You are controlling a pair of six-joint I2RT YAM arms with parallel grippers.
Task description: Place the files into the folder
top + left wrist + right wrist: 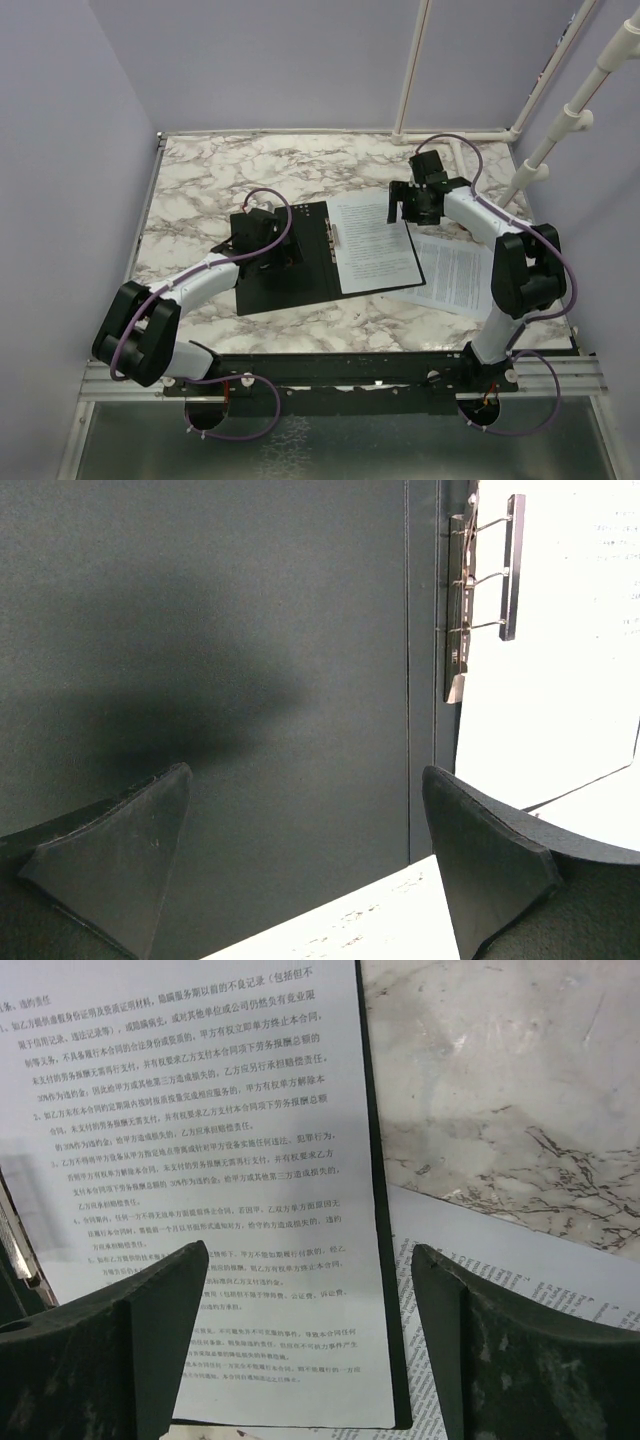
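Folder [300, 285] lies open on marble bench [200, 190], black insides up. One printed sheet [372, 243] in its R half, beside metal clip [334, 238]. Second sheet [460, 272] on bench just R, edge under folder. L tool [305, 775] open over L half, R tool [310, 1252] open over the filed sheet, both empty.

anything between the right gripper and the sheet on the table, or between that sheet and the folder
Nothing visible. The right gripper hangs open over the folder. The loose sheet lies bare beside it, with one edge slipped under the folder's corner.
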